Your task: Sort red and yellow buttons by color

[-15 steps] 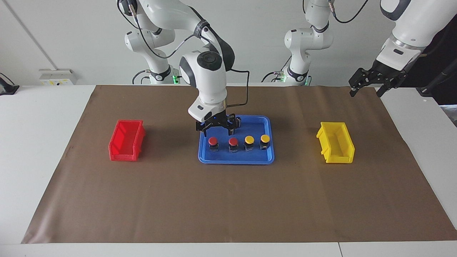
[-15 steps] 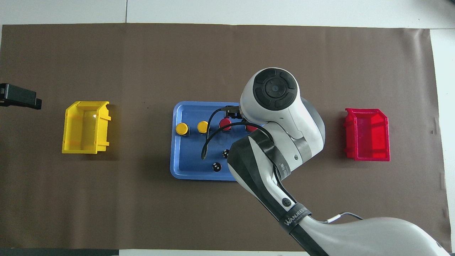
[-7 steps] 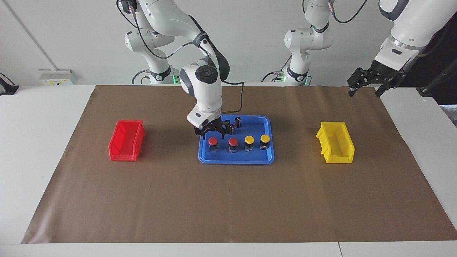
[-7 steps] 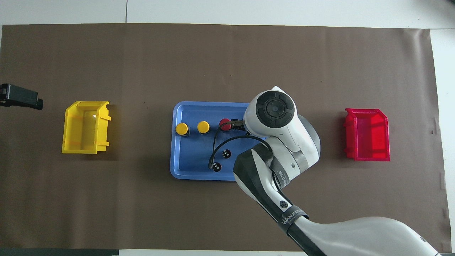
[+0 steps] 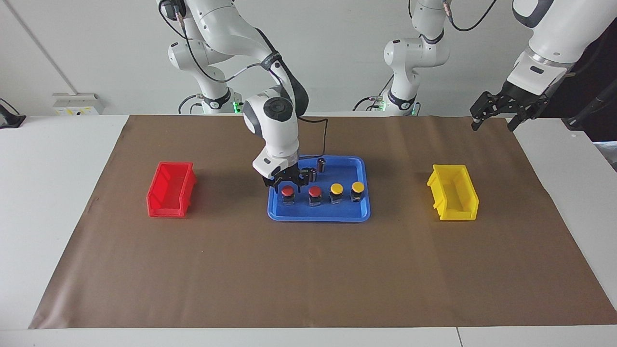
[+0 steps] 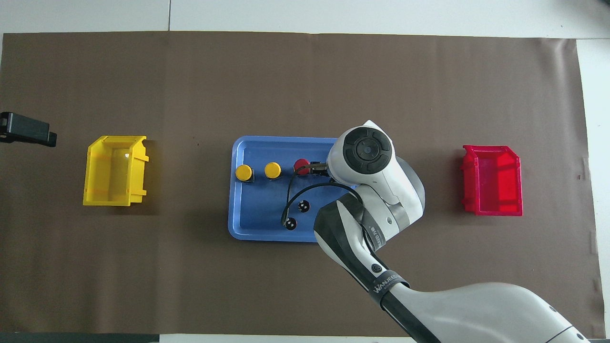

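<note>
While the left hand (image 5: 496, 118) is held open and empty in the air over the brown mat's (image 5: 308, 270) edge at the left arm's end of the surface (image 5: 53, 159), where that arm waits, the right hand (image 5: 288, 181) is lowered over the blue tray (image 5: 318, 215) with its fingers spread on either side of the end red button (image 5: 288, 192). Whether the fingers touch the button cannot be told; nothing is gripped.

Four buttons are set in a row in the tray: the end red button, a second red button (image 5: 315, 192) beside it, then two yellow buttons (image 5: 336, 188) (image 5: 357, 186) toward the left arm's end. In the overhead view the end red button is hidden by the right arm's wrist, and the second red button (image 6: 300, 166) is seen just beside the hand's tip.

Two small dark cylinders (image 5: 321, 164) are stood in the tray nearer to the robots than the row, close by the lowered hand. A black cable (image 6: 289, 200) is looped over that part of the tray.

A red bin (image 5: 171, 189) is placed toward the right arm's end, and a yellow bin (image 5: 453, 199) toward the left arm's end, both well apart from the tray.
</note>
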